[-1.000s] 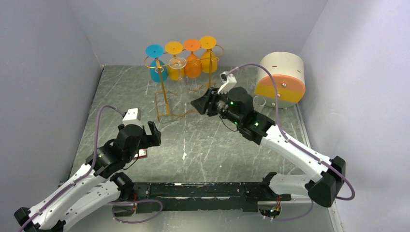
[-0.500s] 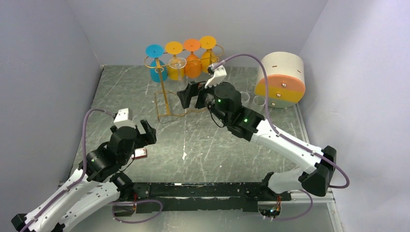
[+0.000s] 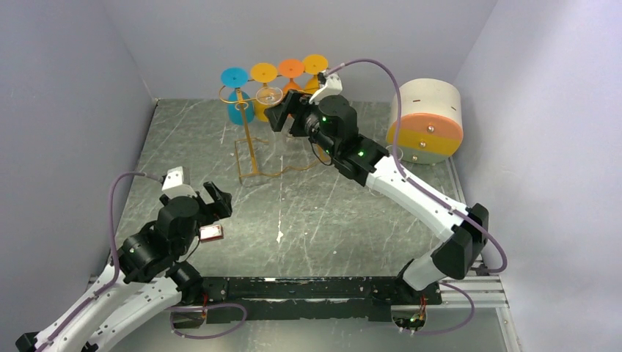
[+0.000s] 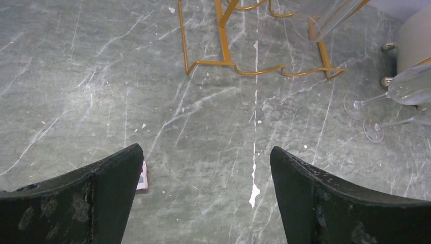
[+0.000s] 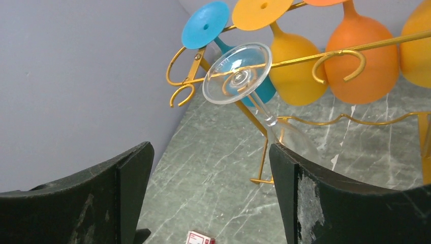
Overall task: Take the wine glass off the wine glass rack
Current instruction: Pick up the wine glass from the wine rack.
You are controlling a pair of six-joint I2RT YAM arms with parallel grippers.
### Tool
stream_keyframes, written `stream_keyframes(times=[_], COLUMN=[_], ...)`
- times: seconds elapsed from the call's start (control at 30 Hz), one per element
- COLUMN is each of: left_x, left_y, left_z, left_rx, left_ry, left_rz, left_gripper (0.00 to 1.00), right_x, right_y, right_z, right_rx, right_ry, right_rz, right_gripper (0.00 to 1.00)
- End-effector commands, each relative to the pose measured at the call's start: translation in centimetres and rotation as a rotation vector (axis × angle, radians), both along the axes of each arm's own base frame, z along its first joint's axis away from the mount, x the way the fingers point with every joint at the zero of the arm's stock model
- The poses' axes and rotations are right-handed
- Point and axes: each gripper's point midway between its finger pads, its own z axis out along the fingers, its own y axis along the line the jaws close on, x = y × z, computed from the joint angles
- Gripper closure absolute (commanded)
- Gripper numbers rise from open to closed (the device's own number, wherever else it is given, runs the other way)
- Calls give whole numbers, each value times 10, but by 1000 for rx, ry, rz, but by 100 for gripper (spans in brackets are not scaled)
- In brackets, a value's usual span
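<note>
Hovering at the wine glass rack point(image 4: 225, 43) with the right gripper point(image 3: 284, 115) spread wide, nothing between its fingers. Faces the clear wine glass point(image 5: 238, 79), hung foot-up on the near bar beside the blue one of the coloured glasses point(image 5: 297, 71); bowl hard to make out, probably clear of the fingers. Holds the left gripper point(image 4: 207, 149) equally wide above the table point(image 4: 76, 76), near a small red-and-white box point(image 3: 211, 233).

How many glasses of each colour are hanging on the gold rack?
Blue glass: 1
Yellow glasses: 2
Orange glass: 1
Clear glass: 1
Total hanging on the wine glass rack: 5
</note>
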Motion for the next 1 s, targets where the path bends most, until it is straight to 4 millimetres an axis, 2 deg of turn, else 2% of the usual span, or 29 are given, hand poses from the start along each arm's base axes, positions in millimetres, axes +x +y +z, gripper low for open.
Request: stream_keyframes(times=[0.0,0.1,0.3,0.5,0.67,0.97], left_x=[1,1,2,1,1,1], left_y=[2,2,-2,-1,0,-1], left_z=[-1,-7,-12,-9,-4,-6], left_rx=[8,27,40,24,7,7], left_ry=[17,46,70,55,30,37], left_rz=[23,29,13,16,16,16], left_gripper=[1,1,0,0,0,1], right_x=[9,22,47,60,74,81], right_y=[5,6,-3,-1,2,7], right_z=[23,21,10,9,-1,-10], right_rx=[72,76,71,91,86,77], right_ry=[-1,-3,10,-9,22,39], right_rz=[-17,-66,-184,-175,-171,-158], right_gripper=[14,20,27,48,50,59])
